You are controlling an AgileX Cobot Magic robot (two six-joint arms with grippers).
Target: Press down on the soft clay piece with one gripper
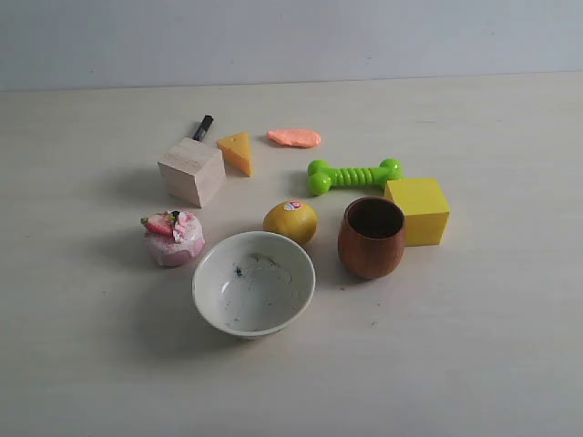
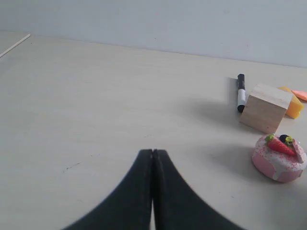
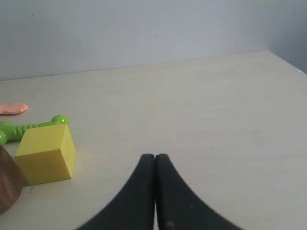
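Note:
The soft clay piece (image 1: pixel 294 137) is a flat salmon-orange blob lying at the far middle of the table, behind the green bone toy (image 1: pixel 353 175). It also shows in the right wrist view as the clay piece (image 3: pixel 13 109) and as a sliver of clay (image 2: pixel 300 94) in the left wrist view. Neither arm appears in the exterior view. My left gripper (image 2: pixel 152 152) is shut over bare table, far from the clay. My right gripper (image 3: pixel 155 157) is shut too, over bare table beside the yellow cube (image 3: pixel 46 153).
Around the clay stand an orange cheese wedge (image 1: pixel 238 151), a wooden cube (image 1: pixel 191 171), a black marker (image 1: pixel 202 127), a yellow cube (image 1: pixel 418 210), a brown wooden cup (image 1: pixel 372 238), a lemon (image 1: pixel 291 221), a white bowl (image 1: pixel 253 283) and a pink toy cake (image 1: pixel 173 238).

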